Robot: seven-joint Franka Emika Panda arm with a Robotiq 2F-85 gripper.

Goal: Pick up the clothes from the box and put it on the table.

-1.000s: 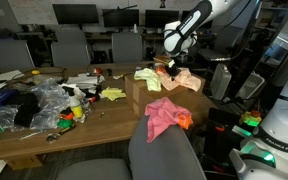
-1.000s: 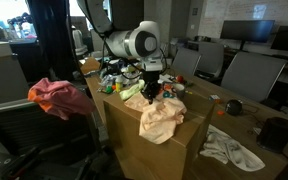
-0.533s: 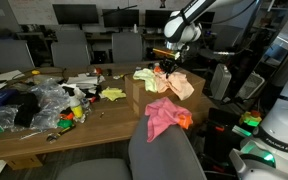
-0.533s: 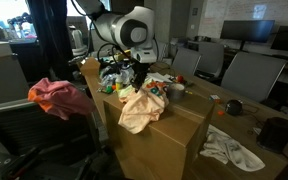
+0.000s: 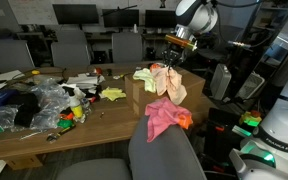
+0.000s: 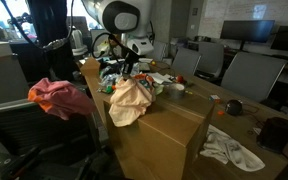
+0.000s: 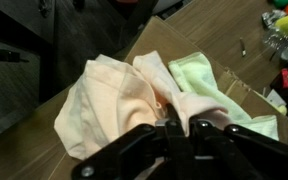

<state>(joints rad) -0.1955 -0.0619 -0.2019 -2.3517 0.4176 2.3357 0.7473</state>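
My gripper (image 5: 174,62) (image 6: 127,72) is shut on the cream-peach garment (image 5: 175,86) (image 6: 130,102), which hangs limp from the fingers onto the brown cardboard box (image 5: 136,97) (image 6: 174,130). In the wrist view the gripper (image 7: 179,128) pinches a fold of this cloth (image 7: 104,95). A pale yellow-green garment (image 5: 144,75) (image 7: 206,78) still lies on the box beside it. A pink-red garment (image 5: 165,118) (image 6: 60,96) is draped over a chair back in both exterior views. The long wooden table (image 5: 44,135) stretches to the left.
Clear plastic bags (image 5: 44,98) and small colourful items clutter the table's left part, with a flat yellow scrap (image 5: 112,94) near the box. Grey office chairs (image 5: 72,47) stand behind the table. A white cloth (image 6: 230,149) lies low beside the box.
The gripper has risen and swung sideways with the cream-peach garment; the cloth has come partly up off the box, its lower part still resting on it.
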